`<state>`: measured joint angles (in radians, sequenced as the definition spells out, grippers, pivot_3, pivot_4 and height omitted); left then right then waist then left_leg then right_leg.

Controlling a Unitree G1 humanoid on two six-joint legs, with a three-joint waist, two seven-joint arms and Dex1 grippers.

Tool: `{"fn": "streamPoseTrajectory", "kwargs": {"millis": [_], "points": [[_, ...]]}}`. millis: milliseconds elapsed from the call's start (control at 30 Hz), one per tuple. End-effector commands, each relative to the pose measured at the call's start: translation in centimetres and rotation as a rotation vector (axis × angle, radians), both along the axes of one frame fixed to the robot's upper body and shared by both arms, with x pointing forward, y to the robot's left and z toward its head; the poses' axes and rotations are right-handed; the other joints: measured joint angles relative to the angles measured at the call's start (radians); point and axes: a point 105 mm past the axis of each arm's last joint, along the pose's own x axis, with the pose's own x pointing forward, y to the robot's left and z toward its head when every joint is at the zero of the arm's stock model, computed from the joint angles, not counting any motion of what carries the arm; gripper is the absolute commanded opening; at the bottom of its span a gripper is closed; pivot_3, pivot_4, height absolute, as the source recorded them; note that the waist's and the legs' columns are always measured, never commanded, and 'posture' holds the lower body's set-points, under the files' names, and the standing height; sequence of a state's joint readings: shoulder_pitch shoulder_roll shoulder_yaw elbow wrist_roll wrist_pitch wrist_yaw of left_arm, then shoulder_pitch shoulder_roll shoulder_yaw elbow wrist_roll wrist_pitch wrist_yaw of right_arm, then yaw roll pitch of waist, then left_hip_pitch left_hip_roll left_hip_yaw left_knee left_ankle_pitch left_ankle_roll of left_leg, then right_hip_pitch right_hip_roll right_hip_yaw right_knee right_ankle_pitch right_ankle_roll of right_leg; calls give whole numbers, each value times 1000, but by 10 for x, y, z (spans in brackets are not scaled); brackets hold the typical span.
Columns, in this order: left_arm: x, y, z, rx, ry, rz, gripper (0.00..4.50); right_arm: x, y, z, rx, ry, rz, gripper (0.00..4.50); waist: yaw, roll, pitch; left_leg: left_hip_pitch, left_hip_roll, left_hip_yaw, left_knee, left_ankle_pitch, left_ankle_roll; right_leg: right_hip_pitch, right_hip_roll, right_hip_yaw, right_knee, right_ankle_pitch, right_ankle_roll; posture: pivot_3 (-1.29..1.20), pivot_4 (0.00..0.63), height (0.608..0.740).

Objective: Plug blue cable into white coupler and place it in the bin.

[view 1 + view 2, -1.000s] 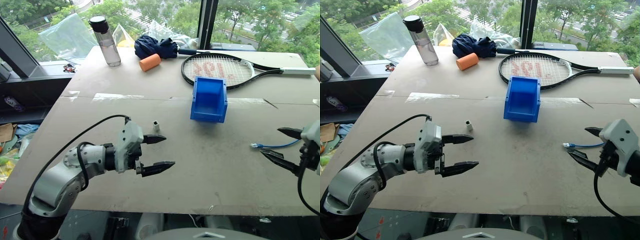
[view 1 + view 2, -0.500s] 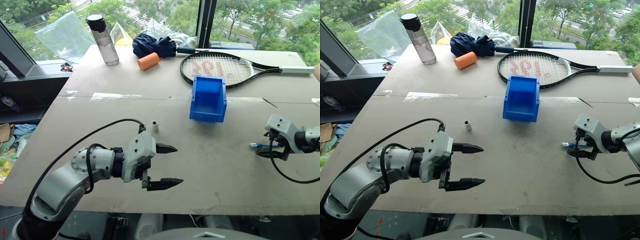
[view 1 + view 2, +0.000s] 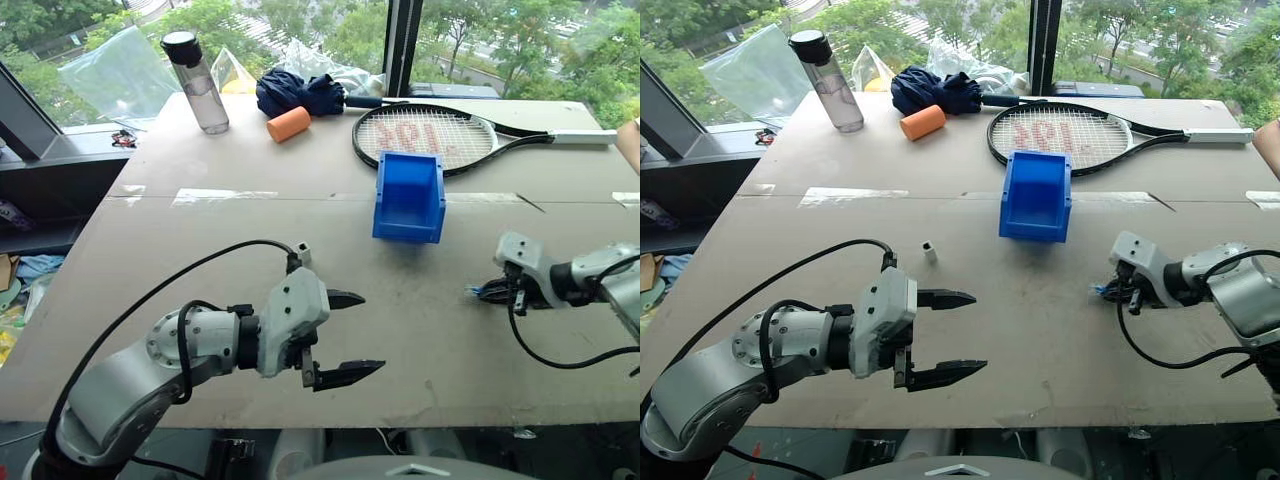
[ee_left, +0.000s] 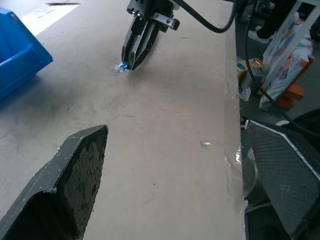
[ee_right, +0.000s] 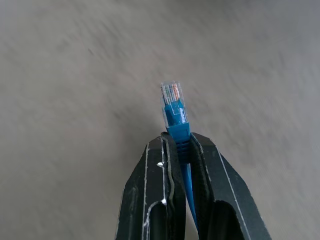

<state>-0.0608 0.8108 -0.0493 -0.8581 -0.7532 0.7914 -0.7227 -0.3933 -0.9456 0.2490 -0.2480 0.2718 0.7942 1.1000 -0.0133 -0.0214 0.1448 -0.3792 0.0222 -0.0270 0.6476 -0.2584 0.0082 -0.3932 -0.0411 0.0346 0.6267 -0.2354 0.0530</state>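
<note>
The blue cable [image 5: 175, 107] is pinched just behind its clear plug by my right gripper [image 5: 177, 142], which is shut on it low over the table at the right [image 3: 487, 292]. The same grip shows in the left wrist view, with the plug [image 4: 121, 66] at the fingertips. The white coupler [image 3: 302, 248] stands alone on the table, just beyond my left gripper [image 3: 355, 335]. That gripper is open and empty, pointing right. The bin [image 3: 406, 228] sits mid-table, further back, between the two grippers.
A tennis racket [image 3: 430, 135] lies behind the bin. A water bottle [image 3: 195, 70], an orange cylinder [image 3: 287, 124] and a dark blue cloth bundle [image 3: 300, 92] stand at the table's far edge. The table's near edge [image 3: 450, 415] runs just below both grippers.
My right gripper dropped onto the cable's plug end, shut on it, and shifted left with it. The left gripper stayed open and moved a short way.
</note>
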Motion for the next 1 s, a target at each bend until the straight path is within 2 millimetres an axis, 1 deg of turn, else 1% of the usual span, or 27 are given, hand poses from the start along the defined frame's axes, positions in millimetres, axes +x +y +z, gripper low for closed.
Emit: {"fn": "streamPoseTrajectory", "kwargs": {"millis": [33,67,133,167,267,333,367,400,433,467,533,567,600,633,700,767,833,900,933,1000], "points": [[23,15,1,11,-27,38,4500,-2,29,10,-24,-54,80,58,3,0,0,0,0,0,0,0,0,0,0,0,0,0,-1,0,150,740],[30,20,0,11,-22,48,4500,-1,36,8,-38,-62,95,58,5,0,0,0,0,0,0,0,0,0,0,-1,0,-1,-2,0,150,740],[46,34,-4,28,-25,64,4500,10,55,2,-63,-91,122,58,5,-1,0,0,0,-1,1,0,0,0,0,-2,0,-2,-3,0,150,740],[50,38,-6,33,-27,64,4500,13,61,0,-75,-100,128,58,3,-1,0,0,0,-1,1,0,0,0,0,-2,0,-2,-3,0,150,740],[57,44,-10,47,-39,56,4500,23,67,-6,-125,-126,145,58,4,0,0,-2,0,-1,0,0,0,-1,0,-2,0,-2,-3,0,150,740],[59,45,-16,56,-45,34,4500,27,72,-5,-109,-127,144,805,3,-2,-1,-2,0,-1,0,0,0,-2,-1,-2,-1,-1,-2,0,150,740],[59,43,-19,59,-48,16,4500,25,71,-3,-102,-125,144,1104,3,-2,-1,-2,0,-1,0,0,0,-2,-1,-2,-1,0,-1,0,150,740],[59,40,-22,59,-50,0,4500,24,69,-1,-91,-126,140,1622,2,-2,-1,-2,0,-1,0,0,0,-2,-1,-2,-1,0,-1,0,150,740],[59,37,-23,55,-50,-12,4500,23,67,2,-81,-131,135,2027,4,-2,-1,-2,0,-1,0,0,0,-2,-1,-2,-1,0,-2,0,150,740],[59,32,-25,45,-48,-28,4500,19,65,9,-45,-146,140,2723,4,-2,-1,-2,0,-1,0,0,0,-2,-1,-2,-1,-1,-2,0,150,740],[58,20,-27,15,-33,-68,4500,5,60,26,53,-190,156,3398,19,-1,0,-3,-1,-2,0,0,0,-2,-1,-3,-1,-1,-2,0,150,740],[58,15,-27,-4,-20,-82,4500,0,56,32,90,-225,148,3951,23,-1,0,-4,-1,-3,0,0,0,-2,-2,-5,-1,0,-1,0,150,740],[60,11,-26,-20,-7,-89,4500,-4,51,37,117,-260,127,4374,28,-1,0,-4,-1,-3,0,0,0,-2,-2,-5,-1,1,0,0,150,740],[63,7,-27,-22,0,-89,4500,-12,46,42,175,-274,102,4443,30,-1,0,-5,-2,-3,0,0,0,-2,-2,-5,-1,1,0,0,150,740],[73,2,-28,-10,6,-81,4500,-31,36,47,263,-278,62,4443,28,-2,-1,-5,-2,-4,1,0,0,0,-2,-6,-1,1,1,0,150,740],[83,-7,-29,-5,13,-92,4500,-45,23,50,320,-310,-25,4443,29,-2,-1,-3,-2,-5,1,0,0,1,-2,-6,0,1,1,0,150,740],[92,-21,-35,23,14,-120,4500,-61,11,50,359,-336,-110,4443,32,-1,-1,-3,-2,-7,2,0,0,3,-2,-9,0,1,1,0,150,740],[100,-33,-41,46,17,-138,4500,-75,4,47,365,-338,-180,4443,24,0,-2,-2,-2,-6,2,0,0,3,-1,-8,0,1,1,0,150,740],[103,-38,-43,54,19,-148,4500,-78,2,49,377,-364,-220,4443,21,0,-2,-2,-2,-6,2,0,0,4,-1,-7,0,1,1,0,150,740],[108,-50,-49,66,20,-175,4500,-87,1,49,402,-377,-280,4443,21,0,-2,-1,-2,-6,2,0,0,4,-1,-7,0,1,1,0,150,740]]}}
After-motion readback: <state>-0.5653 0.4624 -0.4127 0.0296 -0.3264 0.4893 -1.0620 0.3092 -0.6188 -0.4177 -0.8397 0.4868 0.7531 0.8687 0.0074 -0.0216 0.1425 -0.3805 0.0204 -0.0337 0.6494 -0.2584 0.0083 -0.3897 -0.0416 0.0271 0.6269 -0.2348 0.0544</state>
